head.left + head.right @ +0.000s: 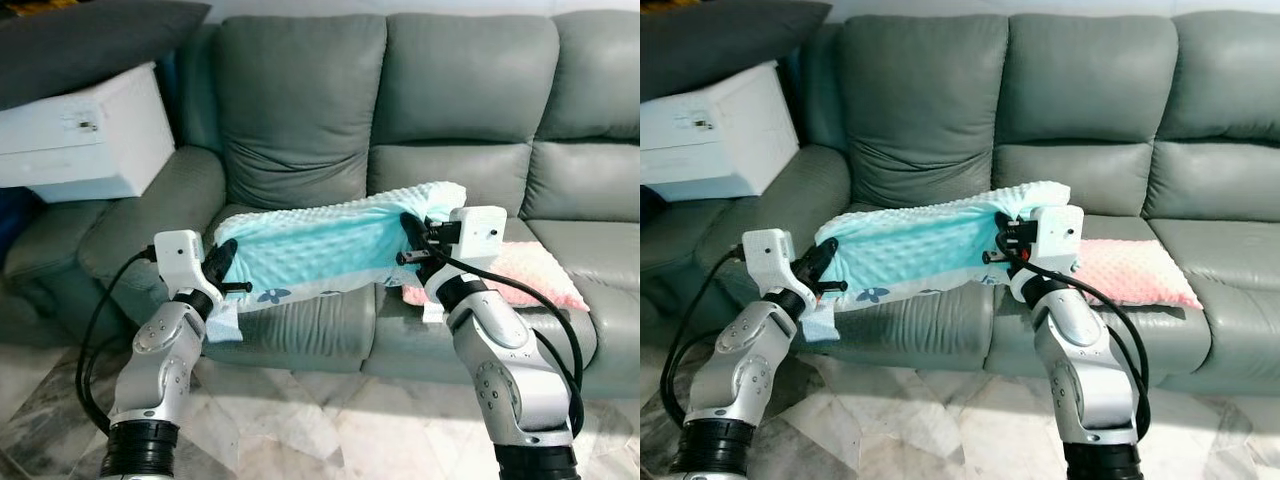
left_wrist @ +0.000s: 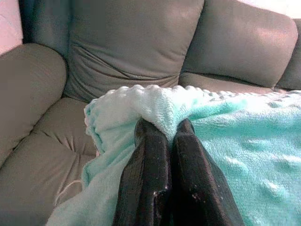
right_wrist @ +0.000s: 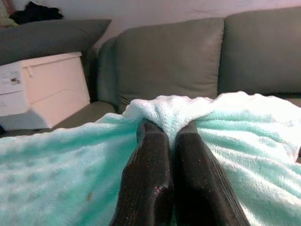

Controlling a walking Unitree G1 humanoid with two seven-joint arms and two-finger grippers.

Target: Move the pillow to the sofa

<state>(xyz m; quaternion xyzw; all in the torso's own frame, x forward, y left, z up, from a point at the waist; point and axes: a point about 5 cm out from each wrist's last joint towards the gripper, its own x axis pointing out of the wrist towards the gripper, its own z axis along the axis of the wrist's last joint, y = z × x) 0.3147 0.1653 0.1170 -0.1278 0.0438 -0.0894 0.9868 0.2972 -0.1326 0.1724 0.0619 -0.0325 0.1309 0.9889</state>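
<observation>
Over grey sofa (image 1: 300, 110) seat, mint pillow (image 1: 320, 245) hung stretched between arms; left pincer (image 1: 222, 262) clamped its left end, right pincer (image 1: 412, 232) clamped right end beside pink cushion (image 1: 530, 275).

The sofa (image 1: 450, 120) is viewed from above in front by both eyes; its backrest is faced closely by both wrist views.

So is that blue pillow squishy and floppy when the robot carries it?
Probably yes. The teal pillow bunches into folds where the left claw and right claw pinch its ends, so it looks soft. It is stretched nearly straight between them, but likely floppy. Two thin pinches hold it up, so it's probably light. Its fuzzy, bumpy cover seems unlikely to slip.
</observation>
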